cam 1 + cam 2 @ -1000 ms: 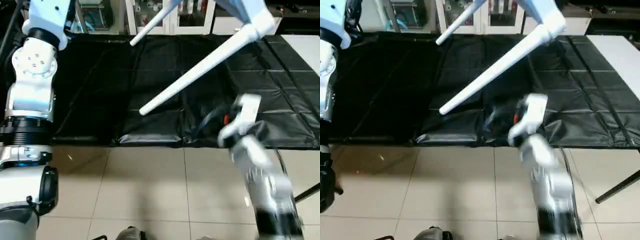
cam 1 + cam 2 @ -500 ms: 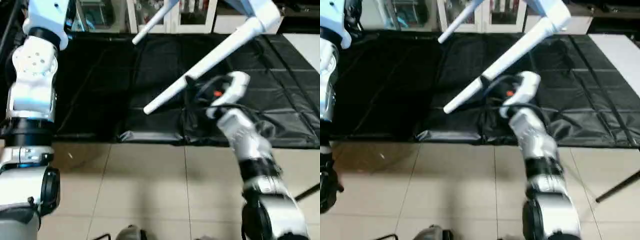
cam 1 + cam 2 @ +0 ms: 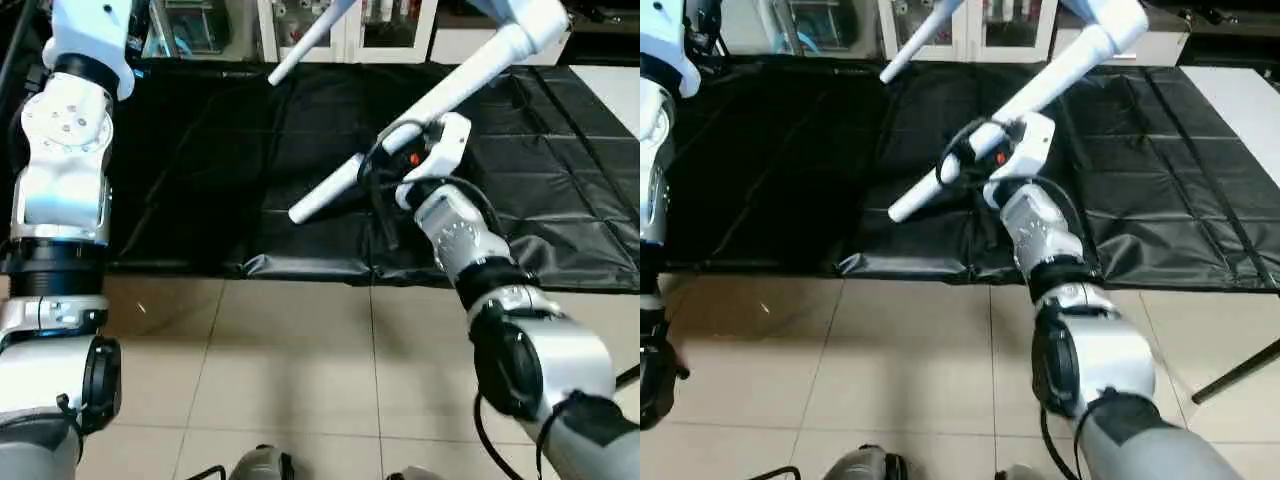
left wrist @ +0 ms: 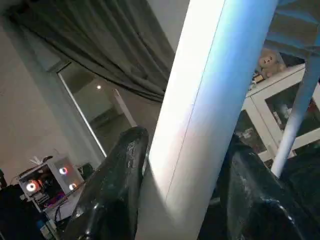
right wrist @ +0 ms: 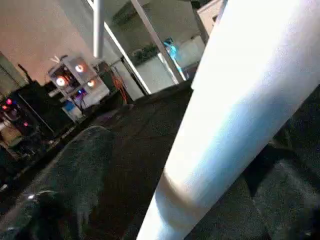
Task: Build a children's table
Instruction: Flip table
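The right gripper (image 3: 372, 180) is now reaching to the near leg (image 3: 420, 105) of the children's table; a second ago that arm was by the desk edge, at about the same height but short of the leg. Its jaws are standing released, one finger (image 5: 75, 170) on each side of the white tube, not yet clenched. The left gripper (image 4: 180, 180) is out of the head views, but its wrist view shows its jaws grasping another leg (image 4: 210, 100), fingers pressed against both sides. The table is being held up in the air above the black-covered desk (image 3: 200, 170), legs slanting down toward the robot. I judge the right arm is coming in to share the load, likely for turning the table upright.
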Available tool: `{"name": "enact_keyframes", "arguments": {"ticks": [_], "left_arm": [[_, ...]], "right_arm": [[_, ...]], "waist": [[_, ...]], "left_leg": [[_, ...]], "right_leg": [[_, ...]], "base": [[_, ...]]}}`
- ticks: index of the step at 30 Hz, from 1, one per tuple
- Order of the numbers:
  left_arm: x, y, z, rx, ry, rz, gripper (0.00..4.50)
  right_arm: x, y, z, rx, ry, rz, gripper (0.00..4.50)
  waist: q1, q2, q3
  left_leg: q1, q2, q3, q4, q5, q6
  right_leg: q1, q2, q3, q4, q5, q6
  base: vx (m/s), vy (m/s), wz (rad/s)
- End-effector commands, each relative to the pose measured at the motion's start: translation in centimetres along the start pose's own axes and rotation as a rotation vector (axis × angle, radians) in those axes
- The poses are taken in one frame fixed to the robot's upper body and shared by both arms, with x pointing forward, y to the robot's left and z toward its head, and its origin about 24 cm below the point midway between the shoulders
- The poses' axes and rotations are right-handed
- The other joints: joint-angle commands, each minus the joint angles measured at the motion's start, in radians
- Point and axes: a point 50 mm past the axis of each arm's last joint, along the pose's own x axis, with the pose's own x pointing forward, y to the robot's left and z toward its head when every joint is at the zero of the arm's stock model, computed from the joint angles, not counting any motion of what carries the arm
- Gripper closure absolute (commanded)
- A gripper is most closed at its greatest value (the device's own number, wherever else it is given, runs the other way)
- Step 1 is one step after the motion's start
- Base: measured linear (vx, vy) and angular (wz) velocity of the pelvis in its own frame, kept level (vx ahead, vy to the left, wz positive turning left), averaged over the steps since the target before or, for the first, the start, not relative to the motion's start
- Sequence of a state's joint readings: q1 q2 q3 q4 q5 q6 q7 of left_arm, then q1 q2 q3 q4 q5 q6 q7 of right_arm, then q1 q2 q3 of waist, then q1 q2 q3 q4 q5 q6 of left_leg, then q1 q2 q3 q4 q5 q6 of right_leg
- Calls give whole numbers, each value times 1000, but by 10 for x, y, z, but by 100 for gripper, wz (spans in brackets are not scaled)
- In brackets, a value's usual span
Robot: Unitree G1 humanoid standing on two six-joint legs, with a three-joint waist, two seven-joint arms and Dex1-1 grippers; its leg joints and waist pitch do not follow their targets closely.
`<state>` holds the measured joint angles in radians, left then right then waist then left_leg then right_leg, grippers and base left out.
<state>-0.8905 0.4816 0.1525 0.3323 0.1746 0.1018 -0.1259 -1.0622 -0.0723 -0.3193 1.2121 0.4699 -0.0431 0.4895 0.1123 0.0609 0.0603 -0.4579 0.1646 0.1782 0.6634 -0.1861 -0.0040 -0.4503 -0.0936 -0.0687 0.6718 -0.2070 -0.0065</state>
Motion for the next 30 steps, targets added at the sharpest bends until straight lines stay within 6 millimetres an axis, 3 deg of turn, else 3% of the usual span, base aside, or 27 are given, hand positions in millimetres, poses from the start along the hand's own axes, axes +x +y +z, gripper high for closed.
{"name": "enact_keyframes", "arguments": {"ticks": [1,22,28,30], "left_arm": [[-1,26,24,-128,-116,117,260],[-5,24,21,-126,-102,108,260],[-6,24,20,-125,-99,109,260],[-7,24,18,-129,-93,115,260]], "right_arm": [[5,7,9,29,-49,28,69],[7,2,34,-38,-104,-22,246],[5,-3,40,-83,-117,-40,274],[4,-6,51,-141,-148,-61,277]], "waist": [[0,-12,-105],[2,-11,-106],[3,-12,-106],[3,-11,-107]], "left_leg": [[53,59,-18,-60,35,128],[51,57,-17,-57,43,139],[53,57,-15,-56,40,139],[53,57,-15,-55,44,138]], "right_leg": [[62,-61,33,-41,140,-307],[58,-57,31,-41,133,-303],[57,-56,31,-41,132,-305],[56,-55,31,-40,134,-304]], "base": [[0,0,0],[0,0,0],[0,0,0],[0,0,0]]}}
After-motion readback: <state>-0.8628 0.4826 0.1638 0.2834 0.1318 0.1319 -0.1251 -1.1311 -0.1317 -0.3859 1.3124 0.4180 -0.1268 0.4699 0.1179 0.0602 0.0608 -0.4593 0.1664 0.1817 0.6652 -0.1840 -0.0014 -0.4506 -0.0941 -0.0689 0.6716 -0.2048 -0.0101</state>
